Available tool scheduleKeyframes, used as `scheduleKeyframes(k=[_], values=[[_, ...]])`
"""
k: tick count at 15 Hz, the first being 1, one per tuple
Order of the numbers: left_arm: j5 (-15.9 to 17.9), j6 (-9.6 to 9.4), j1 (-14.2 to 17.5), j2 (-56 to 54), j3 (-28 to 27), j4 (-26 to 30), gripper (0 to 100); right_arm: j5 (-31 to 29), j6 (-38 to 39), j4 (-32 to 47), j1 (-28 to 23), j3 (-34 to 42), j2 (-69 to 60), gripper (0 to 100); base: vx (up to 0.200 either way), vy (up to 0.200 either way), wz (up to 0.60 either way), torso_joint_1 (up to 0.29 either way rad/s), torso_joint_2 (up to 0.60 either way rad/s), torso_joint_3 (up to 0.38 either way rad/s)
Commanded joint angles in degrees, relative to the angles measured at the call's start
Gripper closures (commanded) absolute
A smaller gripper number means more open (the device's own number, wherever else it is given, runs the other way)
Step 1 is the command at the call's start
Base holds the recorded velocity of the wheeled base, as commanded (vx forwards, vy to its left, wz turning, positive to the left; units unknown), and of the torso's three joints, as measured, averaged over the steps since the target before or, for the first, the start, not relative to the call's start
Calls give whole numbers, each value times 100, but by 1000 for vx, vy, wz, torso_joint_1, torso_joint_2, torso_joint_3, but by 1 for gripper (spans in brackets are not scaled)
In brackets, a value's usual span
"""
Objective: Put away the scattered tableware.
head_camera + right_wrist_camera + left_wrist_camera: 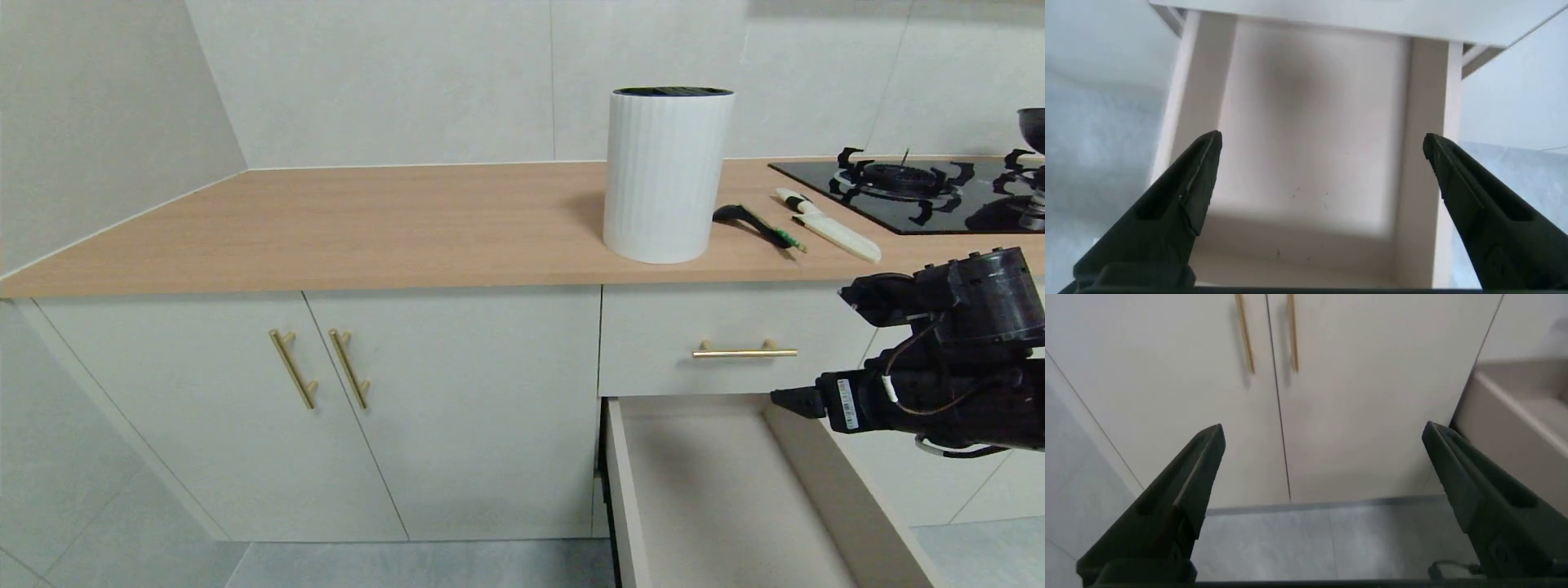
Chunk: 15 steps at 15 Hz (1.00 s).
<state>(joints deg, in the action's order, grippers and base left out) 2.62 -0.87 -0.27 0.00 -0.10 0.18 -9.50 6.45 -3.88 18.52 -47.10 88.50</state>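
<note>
The cream knife (829, 224) lies on the countertop (367, 220) near its front edge, blade pointing front-right. Just beside it and parallel lies a black spoon (755, 222), its head by the white utensil holder (665, 175). Below, the right gripper (1321, 139) hangs spread wide over the open drawer (718, 498). The left gripper (1323, 429), also wide, faces the cupboard doors (1372, 392).

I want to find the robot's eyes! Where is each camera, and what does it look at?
Head view: on the head, looking down at the counter, white holder and open drawer; right arm at its right.
Left wrist view: on the left wrist, facing cabinet doors; open left claw frames it.
Right wrist view: on the right wrist, looking into the drawer; open right claw frames it.
Shared: head and right wrist views show the drawer.
</note>
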Motion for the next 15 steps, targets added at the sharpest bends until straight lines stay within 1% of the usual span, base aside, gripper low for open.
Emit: scheduleKeyframes(k=[1,7,15], values=[[2,-1,0,0,1,-1,0,0,6,-8,3,-9,18,0,0,0,0,168,-476,-305],[2,-1,0,0,1,-1,0,-8,-3,-8,3,0,27,0,0,0,0,184,-471,-288],[2,-1,0,0,1,-1,0,-8,-3,-8,3,8,114,0,0,0,0,220,-500,-284]])
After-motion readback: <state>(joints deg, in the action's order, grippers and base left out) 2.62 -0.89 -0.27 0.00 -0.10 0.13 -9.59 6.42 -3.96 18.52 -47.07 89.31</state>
